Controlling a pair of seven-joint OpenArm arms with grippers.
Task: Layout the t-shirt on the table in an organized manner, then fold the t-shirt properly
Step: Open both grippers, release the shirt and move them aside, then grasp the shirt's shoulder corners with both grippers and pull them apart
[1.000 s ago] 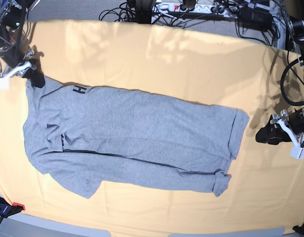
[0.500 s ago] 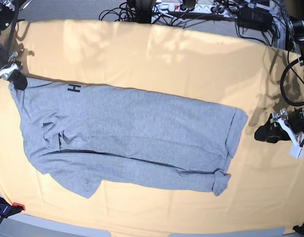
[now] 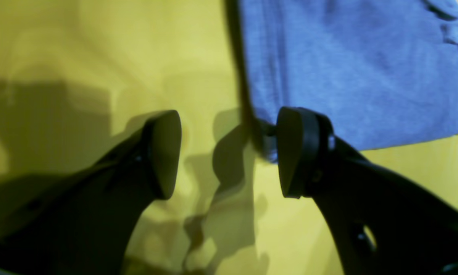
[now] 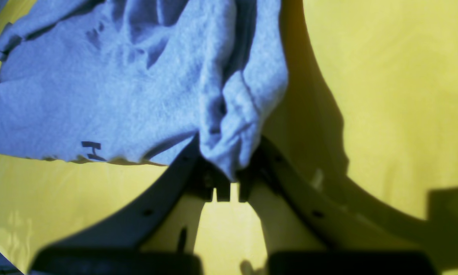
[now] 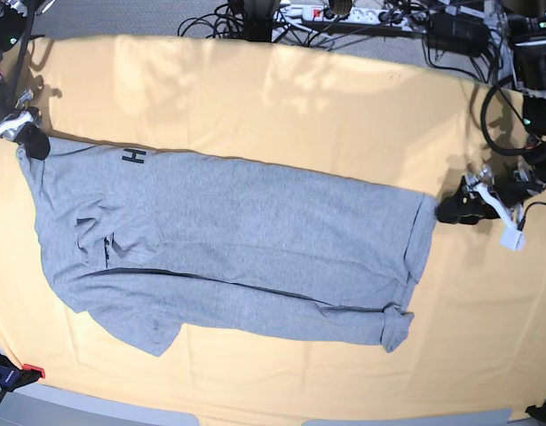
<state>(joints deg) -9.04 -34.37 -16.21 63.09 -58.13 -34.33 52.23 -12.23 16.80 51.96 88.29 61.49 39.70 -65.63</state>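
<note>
Right gripper (image 4: 229, 179): we see its jaws pinched shut on a bunched corner of the t-shirt (image 5: 228, 240), at the far left edge of the table (image 5: 299, 89). Left gripper (image 3: 229, 152): jaws stand wide apart with nothing between them; one dark, rounded pad (image 3: 290, 152) sits right at the shirt's right-hand corner, and we cannot tell whether it touches the cloth.

Surface: we note a wide table under a pale yellow-orange cloth, smooth, with faint crease lines and soft shadows, running well past the garment on every side. Beyond its far edge, a grey floor (image 5: 122, 18) with tangled black cables (image 5: 255, 18) and a white power strip (image 5: 335, 12). At the near left corner, a small red-and-black clamp (image 5: 15, 373).

Garment: heather-grey knit, matte and slightly fuzzy, lying stretched long from left to right across the middle of the table, mostly flat. A dark fold line runs along its length on the near side. One sleeve fans out at near left; the near right corner is rumpled. A black block letter H (image 5: 133, 157) shows close to the far left edge. Small wrinkles gather left of centre.
</note>
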